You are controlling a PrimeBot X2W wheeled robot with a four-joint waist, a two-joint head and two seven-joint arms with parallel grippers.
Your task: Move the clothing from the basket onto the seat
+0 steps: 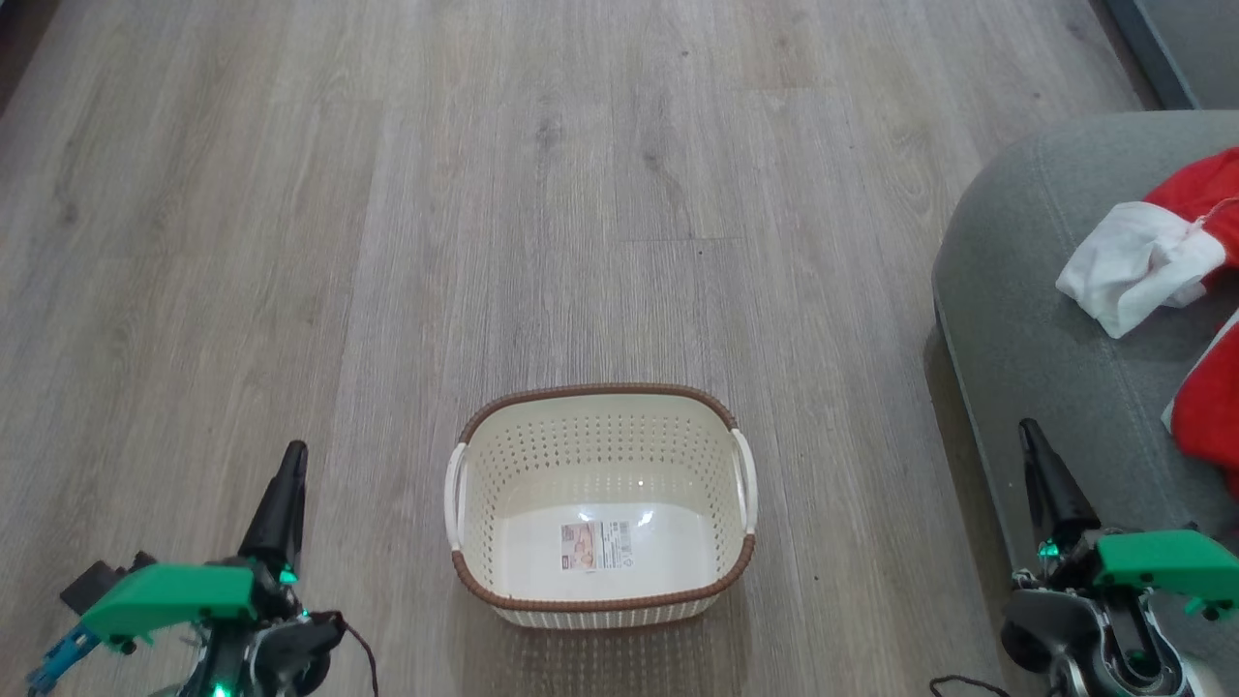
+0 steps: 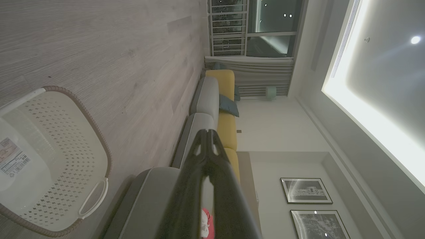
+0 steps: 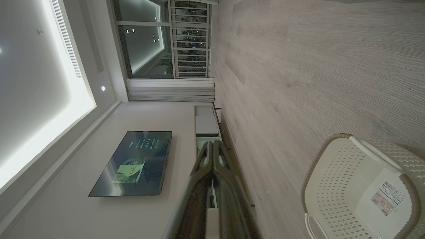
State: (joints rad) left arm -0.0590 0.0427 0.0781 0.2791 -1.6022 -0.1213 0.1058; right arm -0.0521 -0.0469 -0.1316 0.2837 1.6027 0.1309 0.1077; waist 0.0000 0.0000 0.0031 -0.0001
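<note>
Room inventory, as we find it:

- Floor: pale grey-brown wood-grain planks [image 1: 542, 194].
- Window: we count one tall dark-glass window with white railing bars [image 3: 159, 36], with a pleated off-white curtain [image 3: 171, 89] bunched beside it.
- Walls: plain white walls [image 2: 275, 132].
- On the walls: we note a flat wall-mounted television screen [image 3: 132, 162] showing a dim picture, and two black-framed monochrome pictures [image 2: 305, 191].
- Furniture: low white media cabinet [image 3: 206, 121], mustard-yellow upholstered sofa backrest [image 2: 227, 129], teal throw pillow [image 2: 229, 105].
- Light: glowing recessed ceiling cove strip [image 2: 372, 122] and a small round downlight [image 2: 415, 39].
</note>
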